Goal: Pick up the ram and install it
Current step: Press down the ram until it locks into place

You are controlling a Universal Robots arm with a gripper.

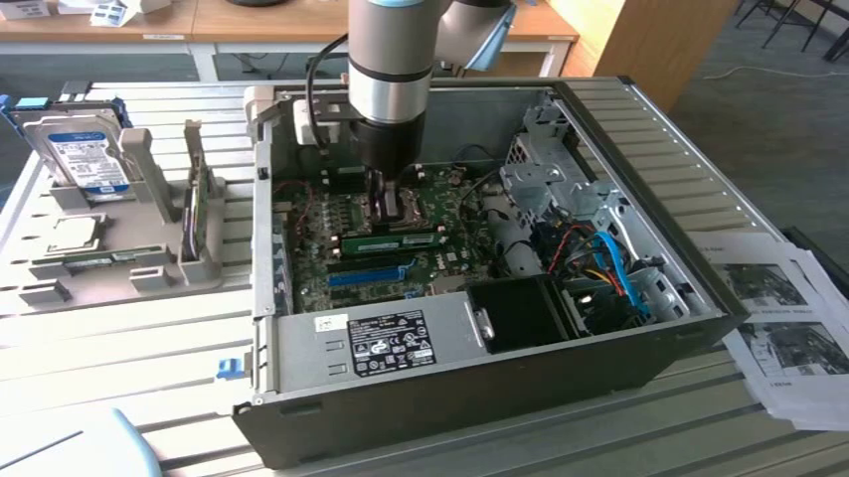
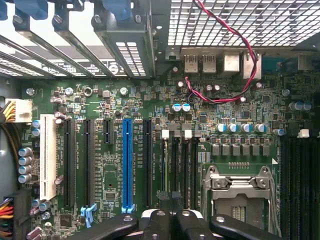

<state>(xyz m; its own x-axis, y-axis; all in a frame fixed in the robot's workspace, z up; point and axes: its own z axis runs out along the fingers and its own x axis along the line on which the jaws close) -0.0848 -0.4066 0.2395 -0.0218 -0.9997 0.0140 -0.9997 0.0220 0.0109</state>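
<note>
The ram (image 1: pixel 394 240) is a thin green stick with dark chips. It stands on edge on the motherboard (image 2: pixel 105 165), between the bright-blue slot (image 1: pixel 365 273) and the CPU socket (image 2: pixel 240 195). My gripper (image 1: pixel 386 211) reaches down into the open computer case (image 1: pixel 663 169) and hangs just above the ram's top edge. In the wrist view the gripper (image 2: pixel 172 215) has its fingers closed together over the black slots beside the socket. Whether they pinch or touch the ram I cannot tell.
Red-and-black wires (image 2: pixel 235 75) loop near the rear ports. The drive cage (image 1: pixel 564 169), blue cables (image 1: pixel 613 263), a black fan (image 1: pixel 531 313) and the power supply (image 1: pixel 385 338) crowd the case. A grey holder (image 1: pixel 93 219) with a hard drive (image 1: pixel 83 149) stands at the exterior view's left. Papers (image 1: pixel 782 318) lie at its right.
</note>
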